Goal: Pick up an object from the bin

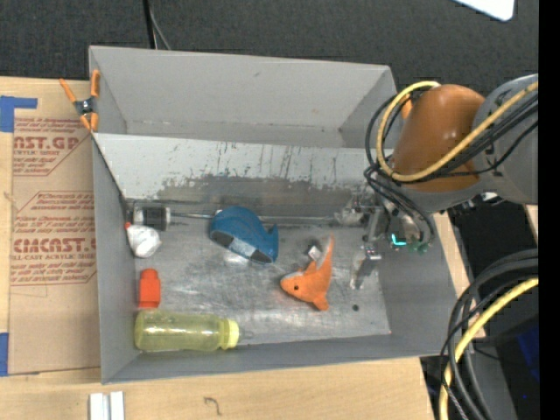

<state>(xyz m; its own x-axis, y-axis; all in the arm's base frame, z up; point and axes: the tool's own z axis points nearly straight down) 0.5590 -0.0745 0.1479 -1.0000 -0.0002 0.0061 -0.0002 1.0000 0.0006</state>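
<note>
My gripper (367,259) hangs over the right part of the bin, just right of an orange fish-shaped toy (309,285). Its fingers stand open with nothing between them. A small silver and black piece (313,252) lies just above the fish, left of the gripper. Further left a blue rounded thing (243,233) rests on the bin floor.
A yellow translucent bottle (185,332) lies along the front wall at the left. An orange block (149,288), a white ball-like thing (143,241) and a dark cylinder (154,215) sit by the left wall. The arm with its orange cover and cables looms at the right rim.
</note>
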